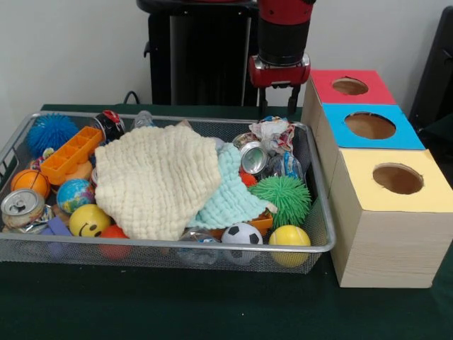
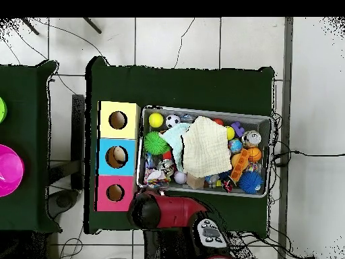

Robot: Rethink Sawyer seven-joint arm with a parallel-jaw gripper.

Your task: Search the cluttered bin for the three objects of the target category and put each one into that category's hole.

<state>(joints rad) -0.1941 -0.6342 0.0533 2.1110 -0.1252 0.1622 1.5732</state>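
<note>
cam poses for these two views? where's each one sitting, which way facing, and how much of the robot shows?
Front: across the table, facing the robot; sees the bin, boxes with the yellow hole nearest; arm and gripper drop in from the top.
Overhead: above the table, looking straight down, robot base at the bottom; only the red arm shows.
Shared: bin, yellow hole, cream cloth, green spiky ball, turned half round.
</note>
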